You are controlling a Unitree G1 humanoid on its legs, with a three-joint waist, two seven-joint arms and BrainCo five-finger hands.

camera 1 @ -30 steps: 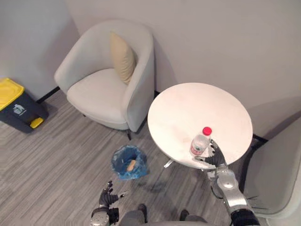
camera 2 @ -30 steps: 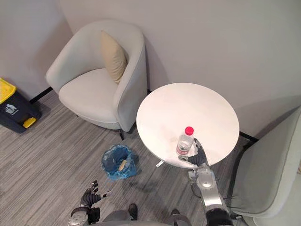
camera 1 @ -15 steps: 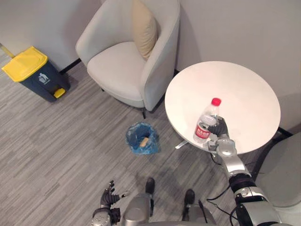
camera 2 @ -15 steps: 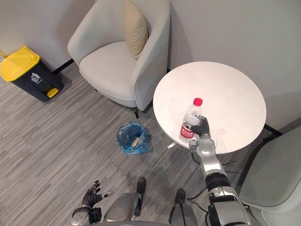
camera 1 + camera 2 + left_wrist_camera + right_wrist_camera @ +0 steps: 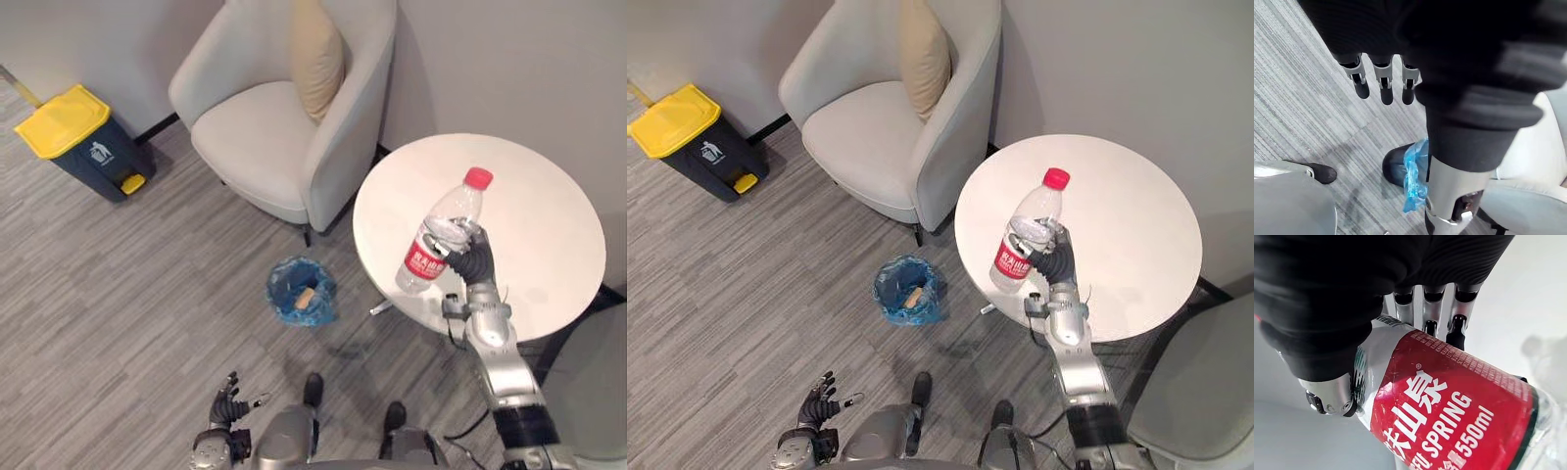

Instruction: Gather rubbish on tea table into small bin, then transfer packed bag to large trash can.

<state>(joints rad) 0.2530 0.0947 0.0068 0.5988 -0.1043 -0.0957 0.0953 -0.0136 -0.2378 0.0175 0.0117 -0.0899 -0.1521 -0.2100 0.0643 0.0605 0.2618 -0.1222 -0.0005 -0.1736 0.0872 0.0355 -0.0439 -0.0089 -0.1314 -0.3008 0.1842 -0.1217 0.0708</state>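
My right hand (image 5: pixel 477 262) is shut on a clear plastic bottle (image 5: pixel 440 235) with a red cap and red label, holding it tilted above the round white tea table (image 5: pixel 529 196). The wrist view shows the fingers (image 5: pixel 1459 325) curled round the labelled bottle (image 5: pixel 1449 416). A small bin lined with a blue bag (image 5: pixel 301 291) stands on the floor left of the table, with a piece of rubbish inside. A large dark trash can with a yellow lid (image 5: pixel 83 137) stands by the wall at far left. My left hand (image 5: pixel 230 401) hangs low near the floor, fingers (image 5: pixel 1382 83) straight.
A light grey armchair (image 5: pixel 284 127) with a beige cushion (image 5: pixel 318 54) stands behind the small bin, close to the table. Another pale chair (image 5: pixel 1195 392) sits at the lower right. Grey wood-look flooring (image 5: pixel 118 294) spreads to the left.
My right hand has closed on the bottle and lifted it off the table, tilting it. The camera view has shifted as well. The left hand stays open but has moved.
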